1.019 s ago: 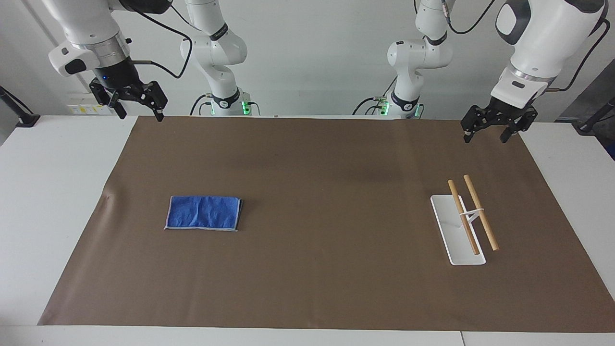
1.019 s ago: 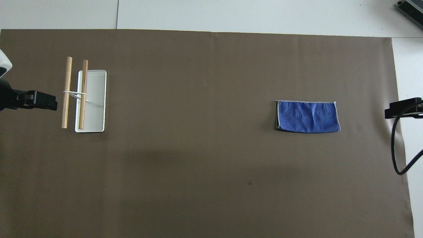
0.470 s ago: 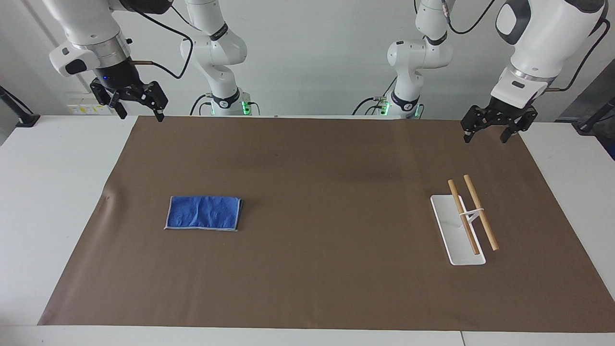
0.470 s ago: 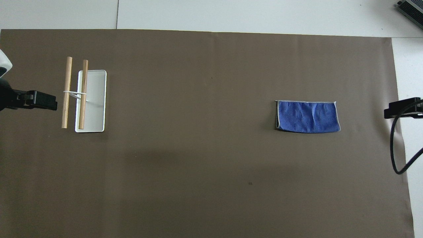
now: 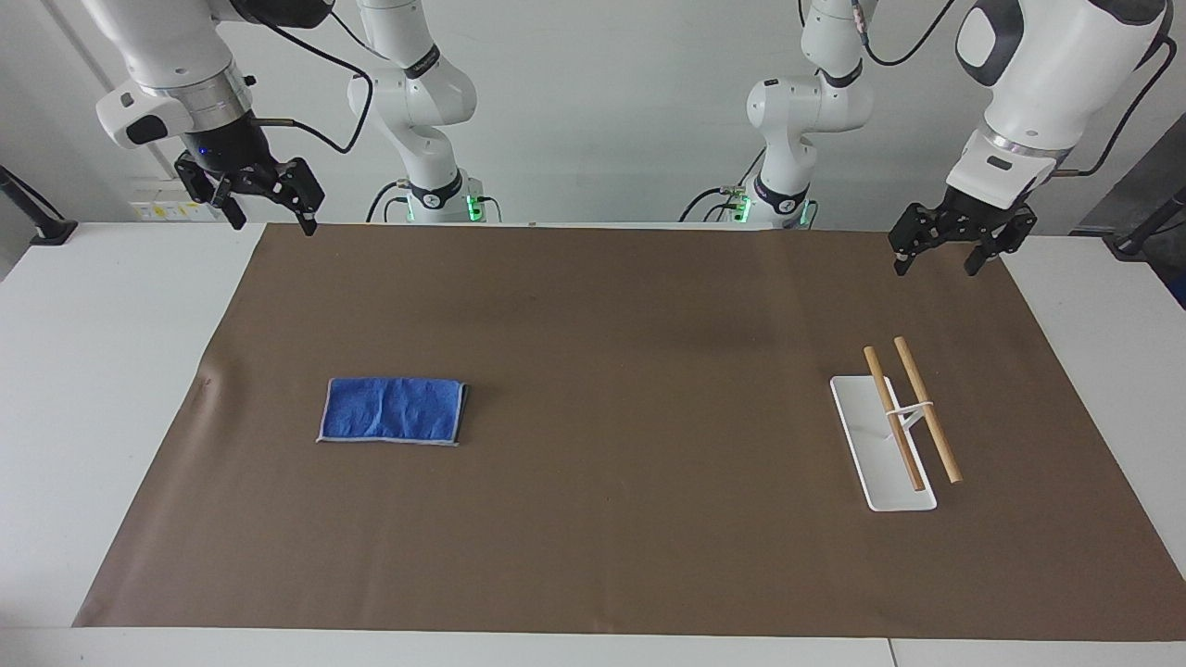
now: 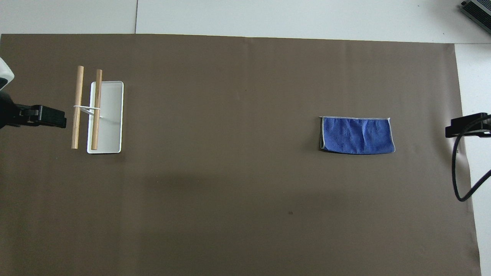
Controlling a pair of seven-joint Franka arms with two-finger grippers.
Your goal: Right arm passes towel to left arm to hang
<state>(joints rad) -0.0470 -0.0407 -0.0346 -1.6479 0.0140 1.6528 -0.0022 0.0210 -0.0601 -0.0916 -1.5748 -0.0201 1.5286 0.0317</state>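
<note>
Overhead view cuts both arms off at its edges; of the left gripper (image 6: 50,117) only a black tip shows at 9 o'clock, just beside the rack (image 6: 87,109) as seen from above, and of the right gripper (image 6: 466,125) only a black piece with a loop of cable (image 6: 458,180) at 3 o'clock; the fingers cannot be judged there. Facing view shows them better; the right gripper (image 5: 269,208) hangs at 10 o'clock over the edge of the brown mat (image 5: 611,371), jaws wide and holding nothing; the left gripper (image 5: 938,255) hangs at 2 o'clock over the mat's corner, jaws also wide and empty. The upper parts of both arms are cut off at the top of this view. The towel (image 5: 392,410) lies flat and folded on the mat, toward the right arm's end of the table, well apart from both grippers; the rack, a white tray with two wooden rods, stands toward the left arm's end. No writing or label can be read anywhere.
</note>
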